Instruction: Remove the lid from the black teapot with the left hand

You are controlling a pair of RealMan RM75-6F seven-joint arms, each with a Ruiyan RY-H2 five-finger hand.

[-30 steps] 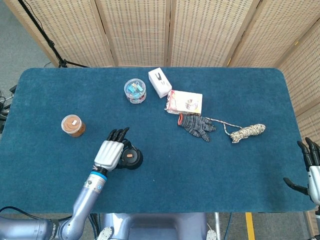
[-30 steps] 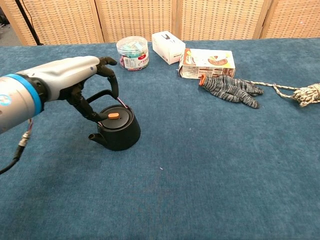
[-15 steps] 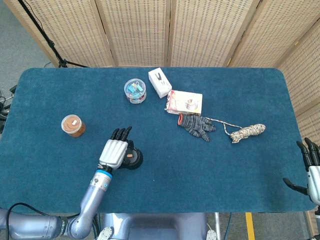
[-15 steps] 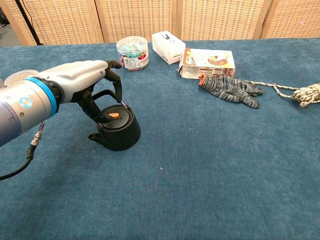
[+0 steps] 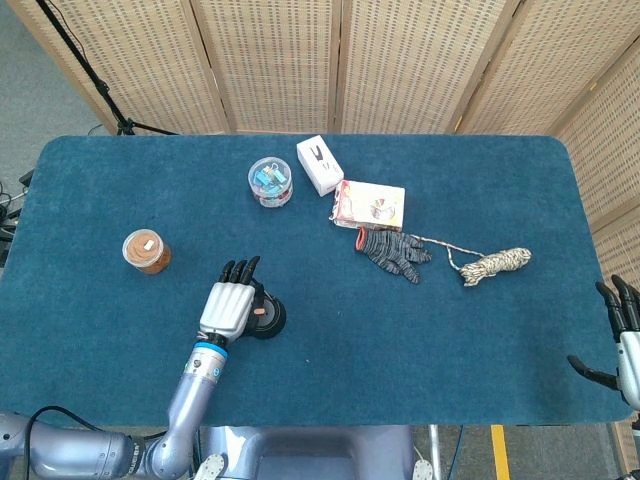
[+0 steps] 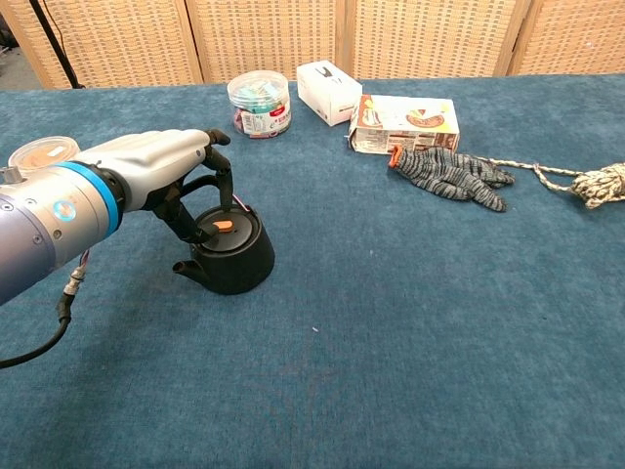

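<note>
The black teapot [image 6: 232,258] stands upright on the blue table, spout toward the front left, also seen from above as a teapot [image 5: 268,319]. Its lid [image 6: 221,234] with an orange knob [image 6: 223,226] sits on the pot. My left hand [image 6: 166,168] hovers just over and left of the pot. Its fingers [image 6: 226,182] arch over the raised handle and the thumb reaches down beside the knob, with nothing visibly pinched. From the head view the left hand [image 5: 228,304] covers the pot's left side. My right hand [image 5: 622,338] hangs with spread fingers at the table's right edge, holding nothing.
A brown-lidded jar [image 5: 146,251] stands left of the pot. Behind it are a clear tub of clips [image 6: 260,104], a white box [image 6: 329,91] and a printed carton [image 6: 404,123]. A grey glove [image 6: 447,176] and a coiled rope [image 6: 598,183] lie to the right.
My left hand has edged rightward onto the teapot and lowered, its fingers now draped over the handle and the thumb closer to the knob. Teapot, lid and right hand stay put.
</note>
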